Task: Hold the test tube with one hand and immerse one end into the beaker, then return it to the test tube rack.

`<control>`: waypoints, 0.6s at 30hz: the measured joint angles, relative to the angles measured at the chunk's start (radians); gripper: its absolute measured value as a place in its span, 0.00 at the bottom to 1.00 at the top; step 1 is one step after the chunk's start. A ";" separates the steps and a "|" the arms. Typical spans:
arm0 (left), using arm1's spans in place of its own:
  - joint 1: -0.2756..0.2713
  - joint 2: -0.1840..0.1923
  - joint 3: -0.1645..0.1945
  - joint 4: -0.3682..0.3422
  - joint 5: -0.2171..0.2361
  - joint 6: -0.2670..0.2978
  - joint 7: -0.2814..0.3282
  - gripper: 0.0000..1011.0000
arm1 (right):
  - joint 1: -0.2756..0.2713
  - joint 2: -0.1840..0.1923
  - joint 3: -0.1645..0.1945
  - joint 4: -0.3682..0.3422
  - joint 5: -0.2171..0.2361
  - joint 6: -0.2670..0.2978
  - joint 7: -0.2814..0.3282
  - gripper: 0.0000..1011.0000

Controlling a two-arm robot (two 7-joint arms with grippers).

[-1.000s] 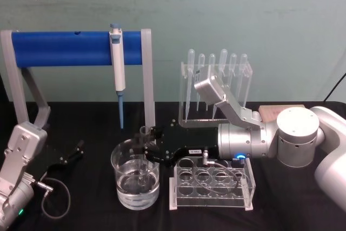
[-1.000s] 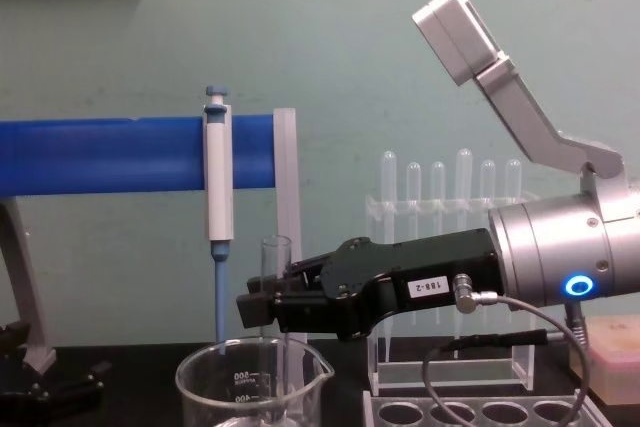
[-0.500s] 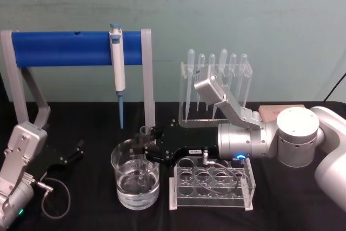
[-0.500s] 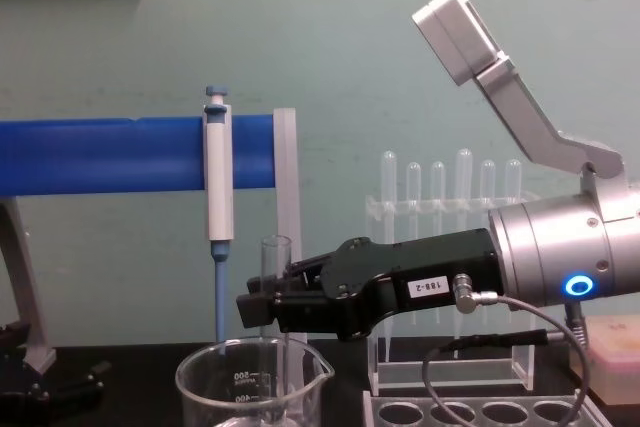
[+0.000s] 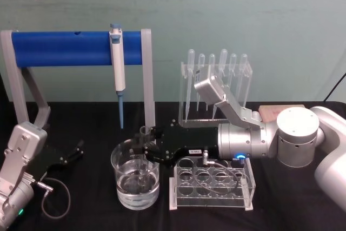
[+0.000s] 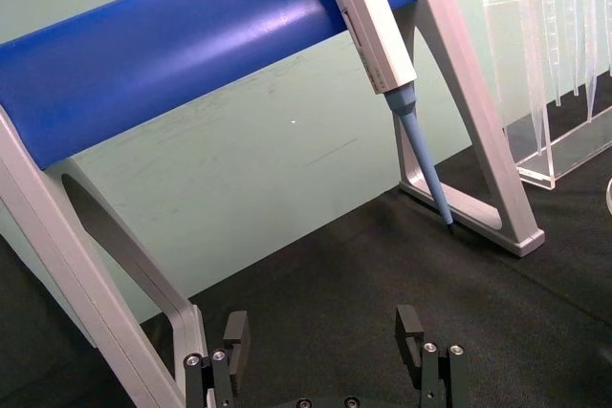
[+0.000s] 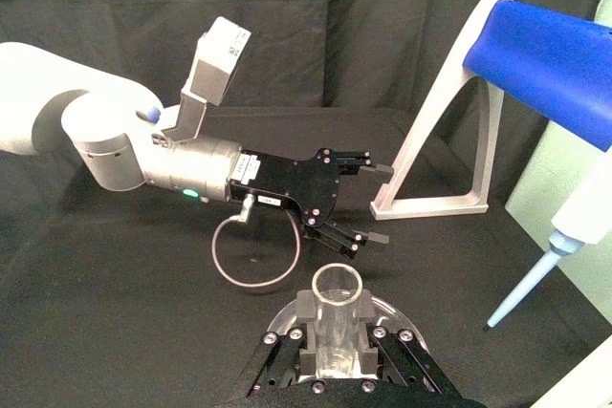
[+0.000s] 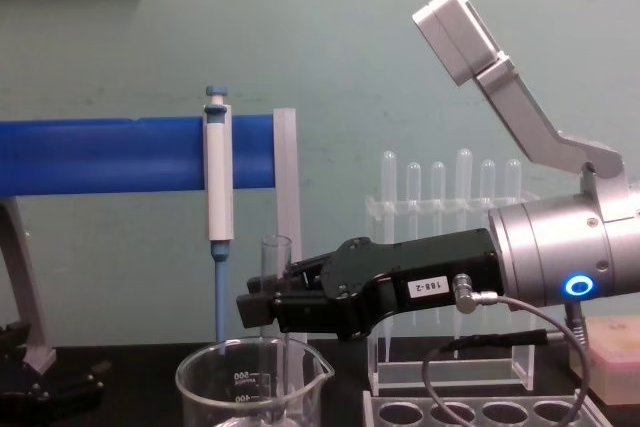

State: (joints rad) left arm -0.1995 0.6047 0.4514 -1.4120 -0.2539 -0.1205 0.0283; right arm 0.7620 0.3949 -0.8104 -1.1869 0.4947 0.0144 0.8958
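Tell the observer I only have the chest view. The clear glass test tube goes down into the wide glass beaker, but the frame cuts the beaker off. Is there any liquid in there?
Observer: Yes. The head view shows the wide clear glass beaker holding clear liquid in its lower part.
Operator: Is the rack free for the return?
Observer: The clear plastic test tube rack sits right of the beaker, in front of the right gripper that holds the long clear glass test tube. Its two rows of holes look empty.
Operator: What is the left arm doing?
Observer: The left gripper is parked low on the robot's left, jaws open, holding nothing.
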 joint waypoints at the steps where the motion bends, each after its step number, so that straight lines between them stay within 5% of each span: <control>1: 0.000 0.000 0.000 0.000 0.000 0.000 0.000 0.99 | 0.000 0.000 0.000 0.000 0.000 0.000 0.000 0.22; 18: 0.000 0.000 0.000 0.000 0.000 0.000 0.000 0.99 | 0.000 0.000 0.000 0.000 0.000 0.000 0.000 0.22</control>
State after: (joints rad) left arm -0.1995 0.6047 0.4514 -1.4120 -0.2539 -0.1205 0.0283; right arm 0.7620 0.3949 -0.8104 -1.1869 0.4947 0.0145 0.8958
